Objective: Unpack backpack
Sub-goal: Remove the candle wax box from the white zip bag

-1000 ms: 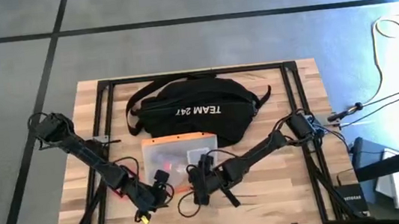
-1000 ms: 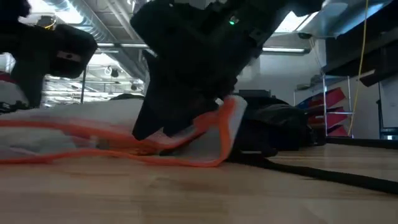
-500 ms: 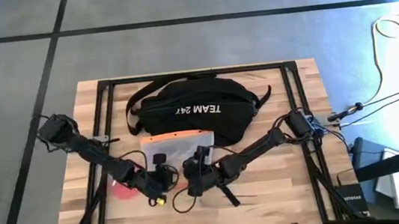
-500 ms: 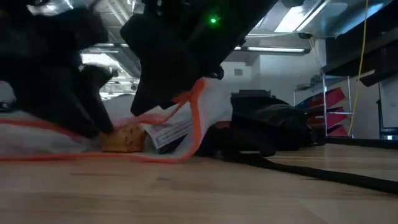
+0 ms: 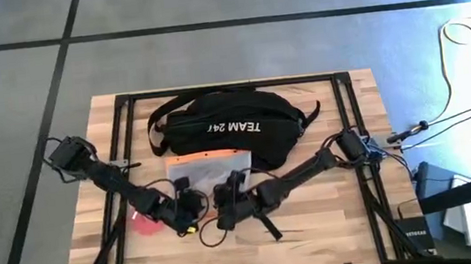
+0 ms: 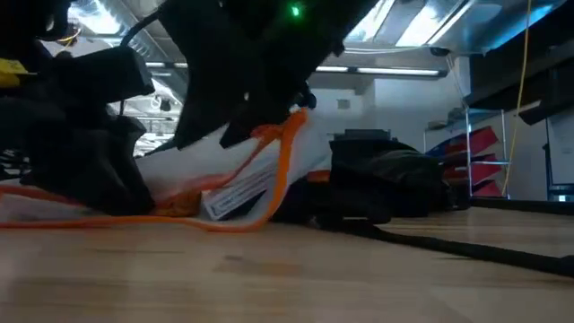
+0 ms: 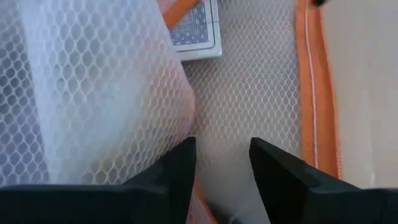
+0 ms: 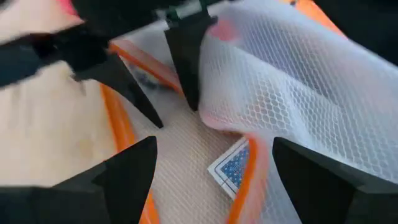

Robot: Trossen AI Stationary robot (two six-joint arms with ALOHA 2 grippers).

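Butcher-block table (image 5: pixel 352 216) under the grey floor fills my overhead feed, with both arms reaching in toward the middle front. My left gripper (image 5: pixel 190 217) sits just at 7 o'clock of the mesh pouch (image 5: pixel 208 167); its own wrist feed shows the fingers (image 7: pixel 177 171) parted a little, nosed into the pouch mouth over the netting, gripping nothing I can make out. My right gripper (image 5: pixel 227 211), right beside it, has its fingers wide apart around the raised orange-trimmed upper edge. Over the last second the left one has come in from the pouch's outer corner to its opening, and the flap has come up higher, so the pouch is now tented open; I judge I'm emptying it, not the backpack (image 5: pixel 228 133), which lies flat at 12 o'clock of the pouch, touching it. Overhead hides the contents. Both wrist feeds show a blue-backed card deck (image 7: pixel 198 28) inside, and the low feed shows the lifted flap's sag.
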